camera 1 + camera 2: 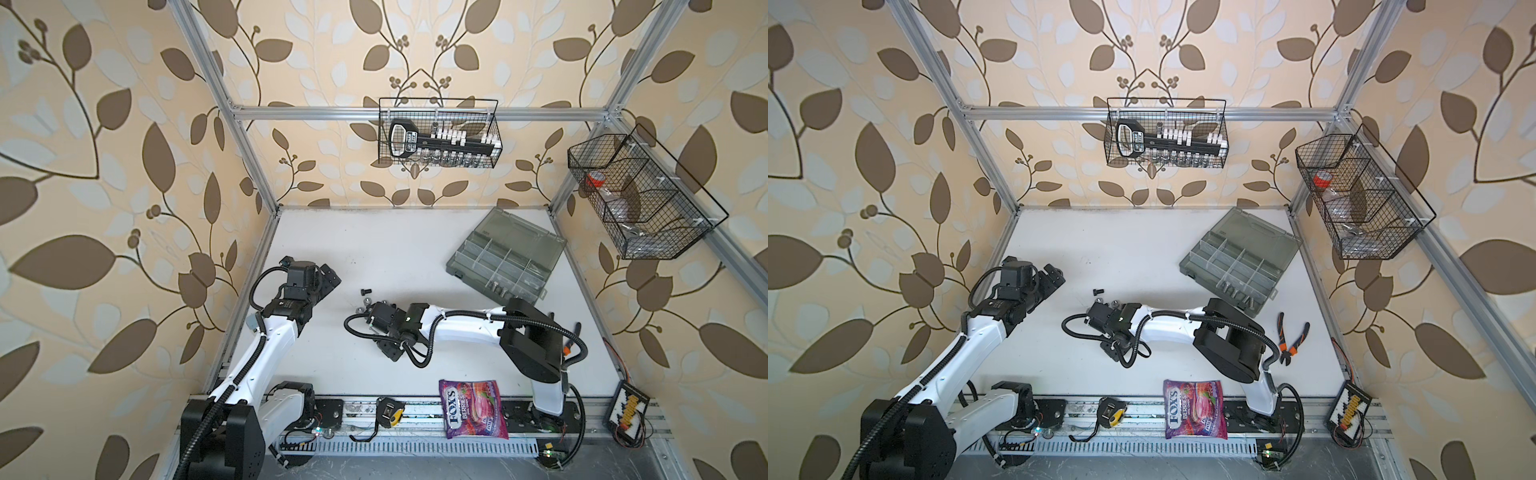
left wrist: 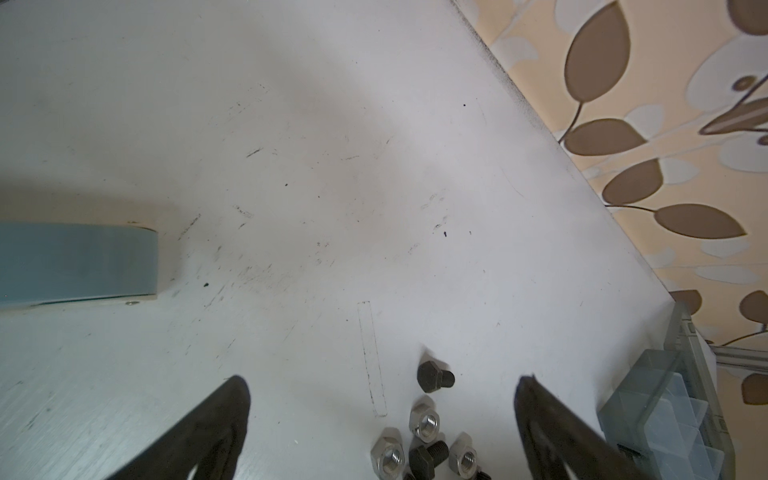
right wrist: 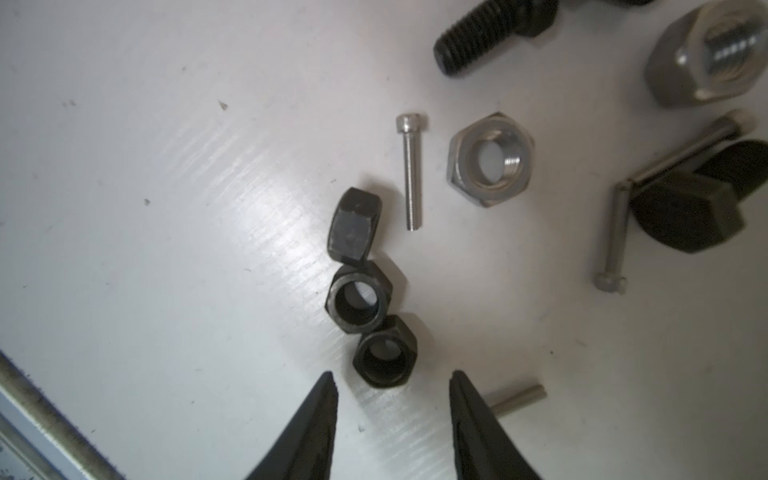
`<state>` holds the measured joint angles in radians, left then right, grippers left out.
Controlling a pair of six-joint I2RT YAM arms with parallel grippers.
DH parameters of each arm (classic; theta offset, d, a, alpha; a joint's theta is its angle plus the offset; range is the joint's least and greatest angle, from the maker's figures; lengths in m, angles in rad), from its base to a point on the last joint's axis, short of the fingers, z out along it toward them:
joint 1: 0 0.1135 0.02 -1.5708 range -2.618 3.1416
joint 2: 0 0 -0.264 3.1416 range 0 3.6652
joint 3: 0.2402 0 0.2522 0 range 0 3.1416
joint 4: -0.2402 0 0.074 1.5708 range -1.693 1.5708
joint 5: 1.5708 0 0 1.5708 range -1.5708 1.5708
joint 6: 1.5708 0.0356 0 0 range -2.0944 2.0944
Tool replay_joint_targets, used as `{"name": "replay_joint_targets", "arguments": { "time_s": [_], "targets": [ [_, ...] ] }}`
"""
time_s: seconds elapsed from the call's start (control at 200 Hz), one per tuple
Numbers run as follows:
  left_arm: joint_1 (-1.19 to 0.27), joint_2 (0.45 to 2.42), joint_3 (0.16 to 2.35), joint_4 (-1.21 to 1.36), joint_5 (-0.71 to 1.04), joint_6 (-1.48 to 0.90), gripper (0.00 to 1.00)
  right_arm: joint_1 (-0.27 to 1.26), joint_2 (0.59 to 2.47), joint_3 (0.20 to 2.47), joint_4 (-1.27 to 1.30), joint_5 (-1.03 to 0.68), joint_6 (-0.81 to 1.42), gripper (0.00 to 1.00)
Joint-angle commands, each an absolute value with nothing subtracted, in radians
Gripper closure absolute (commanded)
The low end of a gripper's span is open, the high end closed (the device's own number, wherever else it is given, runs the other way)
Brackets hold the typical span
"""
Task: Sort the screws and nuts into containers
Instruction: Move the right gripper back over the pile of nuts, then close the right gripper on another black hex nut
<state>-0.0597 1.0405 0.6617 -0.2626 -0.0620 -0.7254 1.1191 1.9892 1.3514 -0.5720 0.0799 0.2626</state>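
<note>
Presently, stock within my reach, item by item.

1. My right claw (image 3: 392, 401): part-spread, nothing between the tips, low over the white table (image 3: 166, 208). In both top views it sits mid-table, with the wrist hiding the tips.
2. My left claw (image 2: 382, 384): spread wide and empty, hovering at about 10 o'clock of the loose pile in a top view.
3. Black nuts, three, touching in a chain. The nearest black nut (image 3: 384, 353) lies just ahead of my right tips, and the middle black nut (image 3: 359, 297) rests against it.
4. Thin screw shaft (image 3: 517, 399): just beside one right finger, outside the gap.
5. Silver nut (image 3: 490, 160), thin silver screw (image 3: 411, 170), black hex bolt (image 3: 690, 212): farther out, apart from the chain.
6. Organizer box (image 1: 459, 268): lid open, between 2 and 3 o'clock of the pile and well apart from it. Silver bolts (image 1: 498, 286) already lie in one near compartment.

Hazards, as I judge them:
- Closing on the nearest nut may shove its neighbour, since they touch, and scatter the chain.
- An off-centre pinch on the hex corners could let the nut squirt out.
- The finger beside the stray shaft may trap or roll it, so a screw comes up with the nut.
- A weak hold risks a drop on the long carry, or a nut landing among the bolts.
</note>
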Motion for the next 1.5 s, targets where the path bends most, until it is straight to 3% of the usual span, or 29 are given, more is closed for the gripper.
{"name": "replay_joint_targets", "arguments": {
  "time_s": [0.0, 0.62, 0.93, 1.155, 1.494],
  "targets": [
    [-0.063, 1.021, 0.682, -0.266, -0.094, -0.730, 0.01, 1.123, 2.020, 1.389, -0.592, 0.101, 0.241, 0.55],
    [-0.063, 1.037, 0.681, -0.258, -0.086, -0.727, 0.01, 1.122, 2.079, 1.412, -0.617, 0.127, 0.232, 0.67],
    [-0.064, 1.043, 0.680, -0.249, -0.081, -0.732, 0.01, 1.123, 2.054, 1.387, -0.627, 0.142, 0.245, 0.84],
    [-0.063, 1.037, 0.684, -0.255, -0.084, -0.728, 0.01, 1.122, 1.990, 1.389, -0.627, 0.151, 0.263, 0.92],
    [-0.063, 1.043, 0.690, -0.251, -0.075, -0.730, 0.01, 1.031, 1.811, 1.334, -0.624, 0.186, 0.320, 0.95]
  ]
}}
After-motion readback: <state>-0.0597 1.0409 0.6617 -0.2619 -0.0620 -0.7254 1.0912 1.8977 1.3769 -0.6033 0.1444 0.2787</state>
